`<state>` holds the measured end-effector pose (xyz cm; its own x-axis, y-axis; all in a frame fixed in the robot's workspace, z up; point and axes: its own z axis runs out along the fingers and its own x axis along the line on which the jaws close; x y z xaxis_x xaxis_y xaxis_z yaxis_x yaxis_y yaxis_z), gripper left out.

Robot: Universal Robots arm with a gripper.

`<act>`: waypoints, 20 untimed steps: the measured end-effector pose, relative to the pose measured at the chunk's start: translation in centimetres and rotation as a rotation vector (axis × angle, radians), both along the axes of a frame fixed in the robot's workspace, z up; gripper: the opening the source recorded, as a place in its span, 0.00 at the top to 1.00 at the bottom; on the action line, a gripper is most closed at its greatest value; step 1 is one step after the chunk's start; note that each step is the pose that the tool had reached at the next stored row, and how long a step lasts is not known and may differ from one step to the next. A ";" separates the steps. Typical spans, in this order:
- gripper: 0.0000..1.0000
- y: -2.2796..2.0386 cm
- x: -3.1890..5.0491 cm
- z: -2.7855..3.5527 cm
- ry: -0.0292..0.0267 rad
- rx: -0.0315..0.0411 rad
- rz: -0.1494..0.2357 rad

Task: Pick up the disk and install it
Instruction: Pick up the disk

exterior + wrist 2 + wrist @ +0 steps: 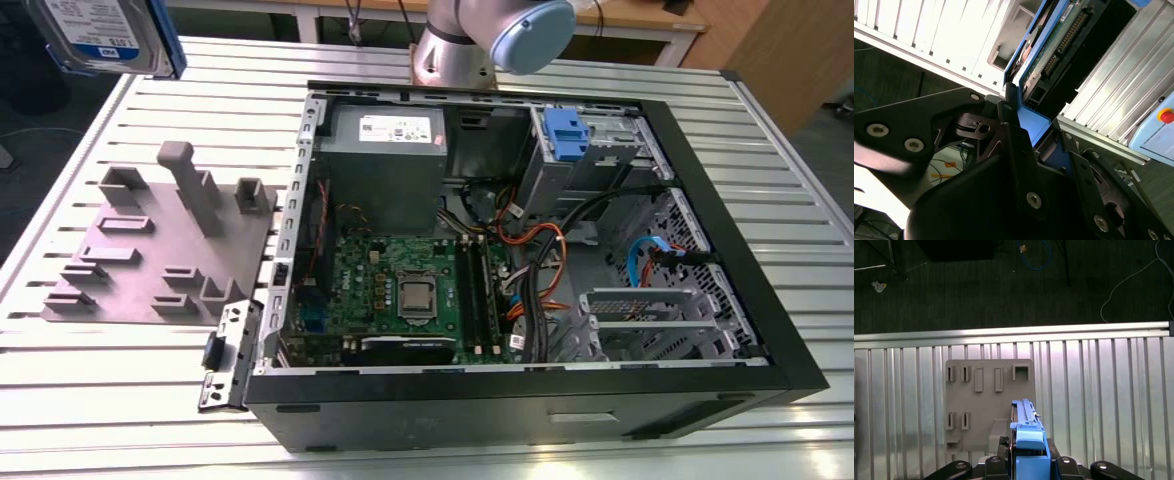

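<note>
1. The gripper (pixel 1029 462) is sitting closest to both wrist cameras. Its black fingers (pixel 1014 137) are pressing in from either side on the blue bracket of the disk (pixel 1026 432), so it is closed and gripping the disk
2. The disk is being held clear of the table (pixel 1104 390), and in the first wrist view it is showing edge-on with the bracket's blue end toward the lens. In the second wrist view the disk's (pixel 1054 37) green circuit-board side and its row of connector pins are facing the camera
3. In the exterior view the disk (pixel 96 35) is hanging in the upper corner on the exterior view's left, turning its white-and-blue label to the camera, well apart from the computer case (pixel 534 395)
4. A grey fixture plate (pixel 986 400) is lying flat on the table, showing behind the disk in the first wrist view. In the exterior view the plate (pixel 147 260) is resting just beside the case, on the exterior view's left, and carrying several slotted uprights
5. The slatted aluminium table (pixel 120 405) is bearing both the plate and the case
6. The black case is lying on its side, opening upward
7. Inside it, a green motherboard (pixel 400 290) is sitting toward the near wall and a grey metal box (pixel 387 140) with a white sticker toward the far wall. A small blue latch (pixel 566 135) is sitting at the far corner on the exterior view's right, and orange cables (pixel 534 240) are running between them
8. The arm's silver base (pixel 454 55) is standing just beyond the case's far wall
9. Beyond the table edge in the first wrist view, a dark floor (pixel 979 290) with loose cables is showing
</note>
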<state>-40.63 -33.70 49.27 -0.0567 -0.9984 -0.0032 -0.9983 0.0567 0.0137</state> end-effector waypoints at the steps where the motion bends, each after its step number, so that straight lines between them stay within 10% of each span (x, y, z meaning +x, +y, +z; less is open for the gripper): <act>1: 0.64 -0.10 0.01 0.00 0.0000 0.0000 0.000; 20: 0.64 -0.21 0.67 0.00 0.0000 0.0000 0.000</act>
<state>-39.96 -33.91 49.27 -0.0568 -0.9984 -0.0032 -0.9983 0.0567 0.0137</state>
